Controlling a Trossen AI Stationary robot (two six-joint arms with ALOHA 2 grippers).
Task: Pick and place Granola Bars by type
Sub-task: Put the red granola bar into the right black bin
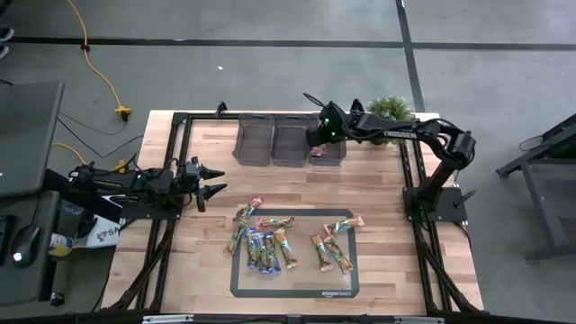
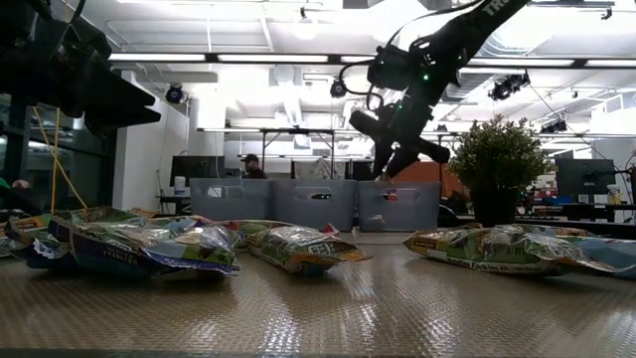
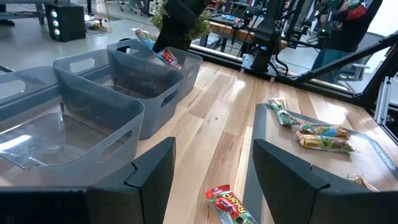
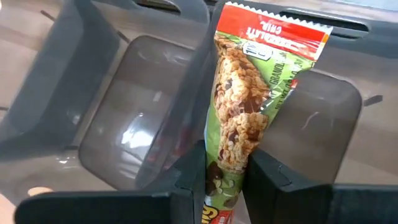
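Observation:
My right gripper (image 1: pixel 317 137) hangs over the rightmost of three grey bins (image 1: pixel 330 153) at the table's far side, shut on a granola bar (image 4: pixel 249 99) in a green wrapper with a red end. The bar's red end (image 3: pixel 170 58) dips toward that bin. Several more granola bars (image 1: pixel 265 243) in blue, green and red wrappers lie flat on a clear mat (image 1: pixel 294 290) near the front. My left gripper (image 1: pixel 214 180) waits open at the table's left, above the wood, with nothing between its fingers (image 3: pixel 155 171). My right gripper pinches the bar's green end (image 4: pixel 227 158) between its two fingers (image 4: pixel 193 177). The fingers slant down from above and from the table's right. The bar runs on past the fingertips along their line, red end lowest, lifted clear over the bin.
The middle bin (image 1: pixel 292 141) and left bin (image 1: pixel 255 139) stand side by side with the right one. A potted plant (image 1: pixel 391 108) sits at the far right corner. One red bar (image 3: pixel 230 204) lies just off the mat's left edge. Bare wood separates bins and mat.

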